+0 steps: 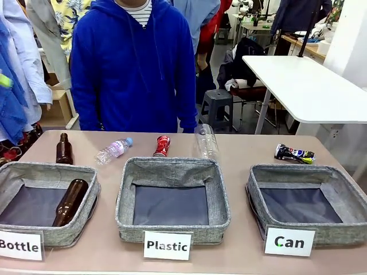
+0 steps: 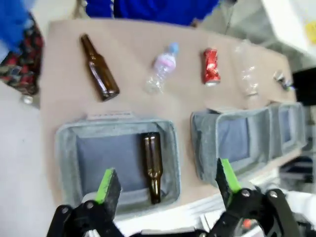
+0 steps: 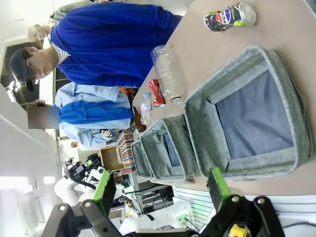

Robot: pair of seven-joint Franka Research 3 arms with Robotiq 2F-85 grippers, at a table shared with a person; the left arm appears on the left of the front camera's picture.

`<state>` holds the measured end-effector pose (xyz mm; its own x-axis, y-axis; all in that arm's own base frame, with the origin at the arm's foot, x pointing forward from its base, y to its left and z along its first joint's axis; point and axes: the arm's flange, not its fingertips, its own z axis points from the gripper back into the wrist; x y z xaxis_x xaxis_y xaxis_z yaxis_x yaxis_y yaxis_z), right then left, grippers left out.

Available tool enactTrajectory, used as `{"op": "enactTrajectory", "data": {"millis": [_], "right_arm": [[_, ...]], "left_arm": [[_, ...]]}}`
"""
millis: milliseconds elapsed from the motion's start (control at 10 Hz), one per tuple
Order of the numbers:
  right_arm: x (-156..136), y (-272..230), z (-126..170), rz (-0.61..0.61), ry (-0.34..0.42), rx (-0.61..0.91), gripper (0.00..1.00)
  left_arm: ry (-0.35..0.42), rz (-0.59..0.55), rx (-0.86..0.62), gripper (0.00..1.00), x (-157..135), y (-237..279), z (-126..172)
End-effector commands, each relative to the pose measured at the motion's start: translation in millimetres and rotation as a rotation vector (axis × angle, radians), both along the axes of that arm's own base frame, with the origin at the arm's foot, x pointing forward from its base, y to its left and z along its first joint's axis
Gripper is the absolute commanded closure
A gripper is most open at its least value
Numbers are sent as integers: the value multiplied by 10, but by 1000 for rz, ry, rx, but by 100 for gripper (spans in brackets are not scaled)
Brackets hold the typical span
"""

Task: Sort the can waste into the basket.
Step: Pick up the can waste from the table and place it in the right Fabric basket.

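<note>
The left gripper (image 2: 166, 177) hangs over the Bottle basket (image 1: 34, 170), jaws spread wide and holding nothing.

Counted left to right in the front view:
- **Glass:** there are two. One brown glass bottle (image 1: 64, 149) is on the table at that basket's 12 o'clock. A second brown glass bottle (image 1: 70, 201) lies inside it.
- **Plastic:** there are two. A small clear plastic bottle (image 1: 113, 150) is at 11 o'clock of the Plastic basket (image 1: 172, 166). A larger clear plastic bottle (image 1: 206, 141) is at 1 o'clock.
- **Cans:** there are two. The crushed red can (image 1: 162, 146) lies between the plastic bottles, at the Plastic basket's 12 o'clock. The crushed dark can (image 1: 294, 153) lies on its side at about 12 o'clock of the Can basket (image 1: 304, 171), near its far rim, yellow-green end pointing right.
- **Baskets:** there are three, each with a white card in front. The Can basket holds nothing yet.

Both cans are probably very light, with thin walls that will give further under a squeeze. The painted metal is likely slick, and the crumpled creases give uneven faces. The best hold is probably across the narrow width at the crushed middle, with gentle pressure. Pinching the rounded ends could let a can squirt out.

The right gripper (image 3: 160, 180) hovers near the Can basket's near side, jaws fully apart and holding nothing.
</note>
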<state>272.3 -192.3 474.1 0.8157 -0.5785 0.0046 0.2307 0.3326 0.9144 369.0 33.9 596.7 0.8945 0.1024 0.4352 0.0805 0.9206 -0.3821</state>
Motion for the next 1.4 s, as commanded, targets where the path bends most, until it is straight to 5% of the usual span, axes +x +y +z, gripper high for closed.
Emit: {"op": "enactTrajectory", "data": {"millis": [0, 300, 600, 800, 900, 1000, 1300], "right_arm": [[6, -19, 4, 0, -32, 12, 0], [6, -19, 4, 0, -32, 12, 0], [6, -19, 4, 0, -32, 12, 0], [6, -19, 4, 0, -32, 12, 0], [6, -19, 4, 0, -32, 12, 0], [6, -19, 4, 0, -32, 12, 0], [6, -19, 4, 0, -32, 12, 0]], "left_arm": [[-32, -77, 133, 0, 47, -426, -106], [-28, -169, 287, 0, 158, -1471, -607], [-182, -45, 264, 0, 231, -2199, -1060], [-163, -32, 313, 0, 298, -2405, -1141], [-3, -120, 292, 0, 361, -2322, -1028], [-182, -80, 244, 0, 214, -2365, -1133], [-138, -92, 260, 0, 275, -2379, -1154]]}}
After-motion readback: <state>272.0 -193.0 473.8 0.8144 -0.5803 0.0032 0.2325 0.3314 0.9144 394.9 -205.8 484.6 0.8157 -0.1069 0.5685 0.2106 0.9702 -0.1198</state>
